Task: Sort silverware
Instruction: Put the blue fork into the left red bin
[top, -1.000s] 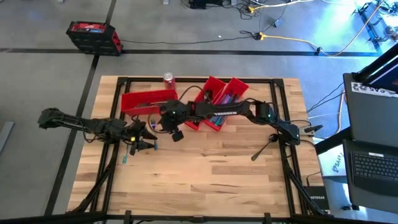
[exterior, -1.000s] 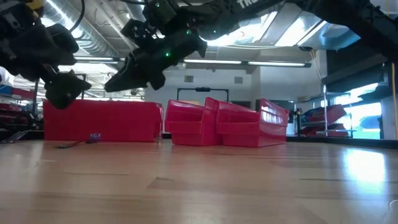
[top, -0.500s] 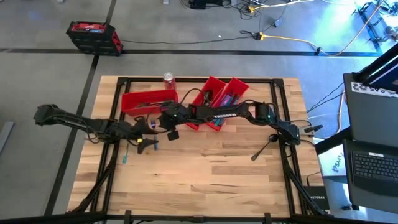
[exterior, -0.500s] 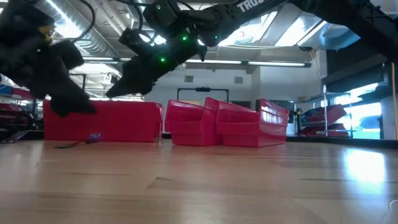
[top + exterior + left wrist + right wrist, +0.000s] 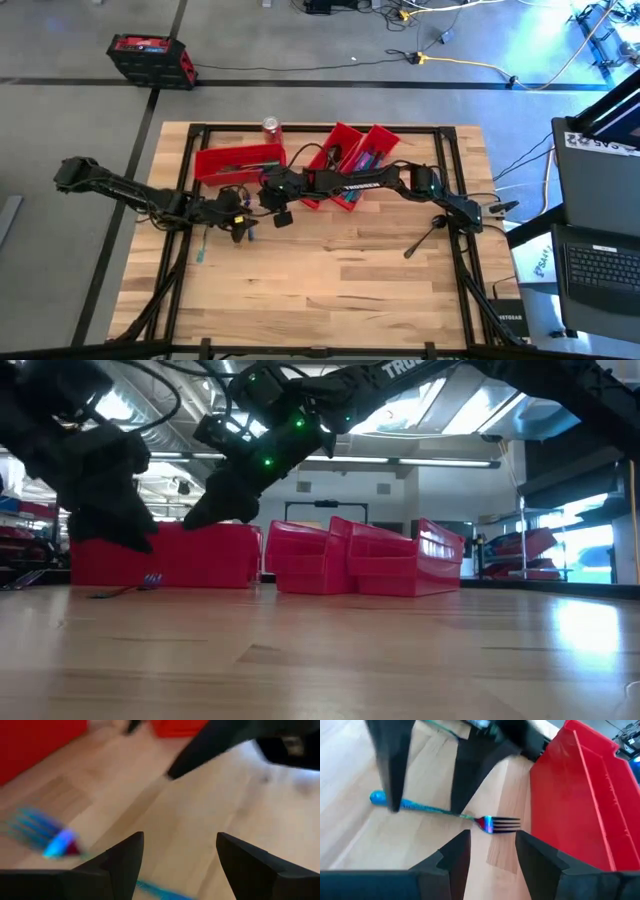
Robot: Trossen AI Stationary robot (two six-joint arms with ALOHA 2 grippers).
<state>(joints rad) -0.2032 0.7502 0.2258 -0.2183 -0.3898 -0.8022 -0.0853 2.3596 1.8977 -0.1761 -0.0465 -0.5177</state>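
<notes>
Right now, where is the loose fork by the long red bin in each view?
High view: fork on the wood, in front of the long red bin.
Low view: small blue glint in front of the bin.
Left wrist view: blurred blue tines, bin beyond.
Right wrist view: fork, tines toward the bin.
Shared landmark: the long red bin.

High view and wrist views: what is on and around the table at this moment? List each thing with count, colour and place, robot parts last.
Fork: one, iridescent blue with purple neck, flat on the wood beside the long bin.
Long bin: one, red, back left of the table.
Angled bins: a red cluster, back centre, silverware inside.
Soda can: one, red, back edge.
Crate: one, red and black, on the floor.
Laptop: one, grey, off the right side.
Left gripper: open, above the fork.
Right gripper: open, empty, close to the left gripper.
</notes>
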